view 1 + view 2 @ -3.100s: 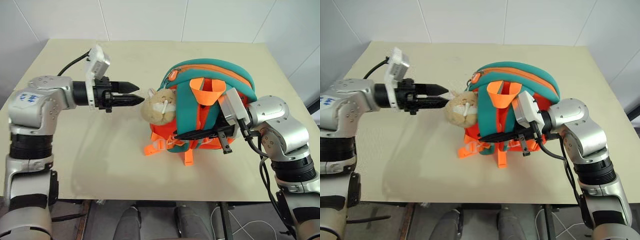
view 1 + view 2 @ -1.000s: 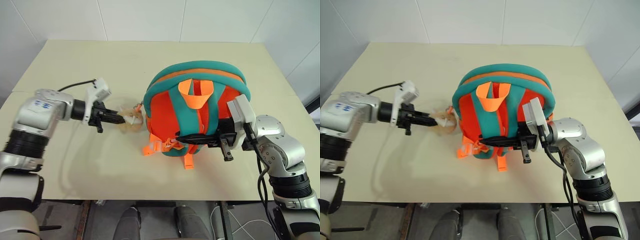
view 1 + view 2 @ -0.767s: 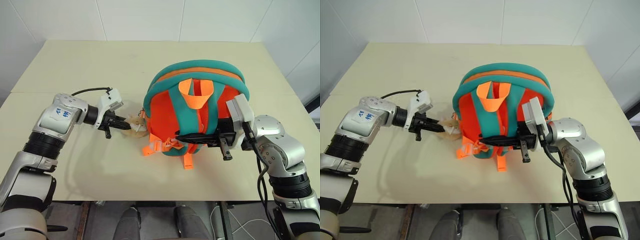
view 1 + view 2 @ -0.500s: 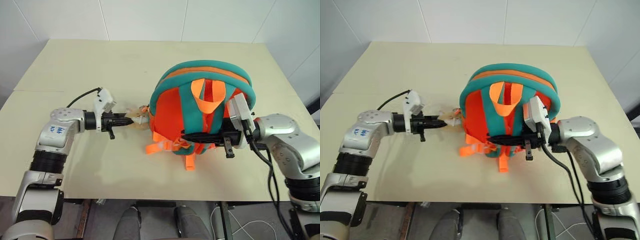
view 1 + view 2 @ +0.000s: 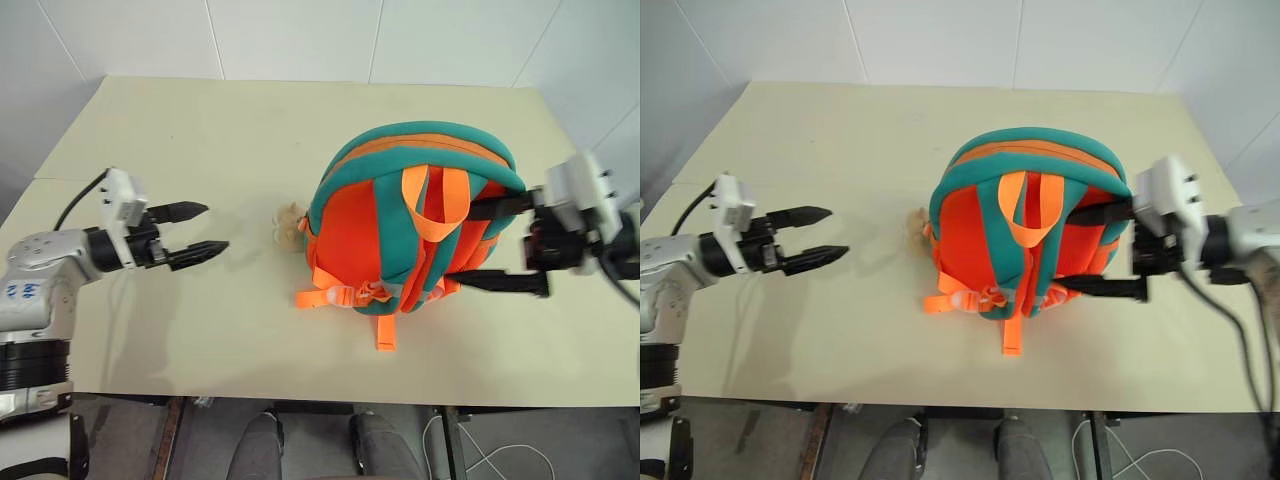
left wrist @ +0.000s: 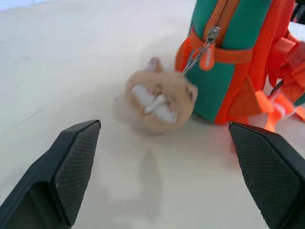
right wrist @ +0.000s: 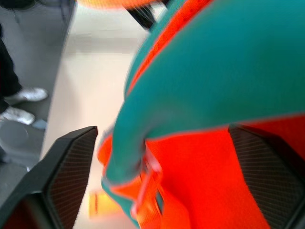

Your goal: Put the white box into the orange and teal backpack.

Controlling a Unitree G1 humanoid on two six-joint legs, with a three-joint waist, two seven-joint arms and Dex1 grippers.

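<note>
Partly behind the orange and teal backpack (image 5: 415, 215) (plush (image 5: 287, 224) peeking), both hands gape.

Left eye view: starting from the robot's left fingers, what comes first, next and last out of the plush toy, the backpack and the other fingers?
1. Plush toy, on the table beside the backpack, nearest the left gripper.
2. Orange and teal backpack, mid-table.
3. Right gripper, at the backpack's far side.

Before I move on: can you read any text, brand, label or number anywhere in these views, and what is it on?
Blue marks on the left arm's silver housing: too small and blurred to read.
Orange and teal backpack: no lettering visible.
Plush hamster toy: no label visible.
Left end effector and right end effector: no markings readable.
Table: no text.
</note>
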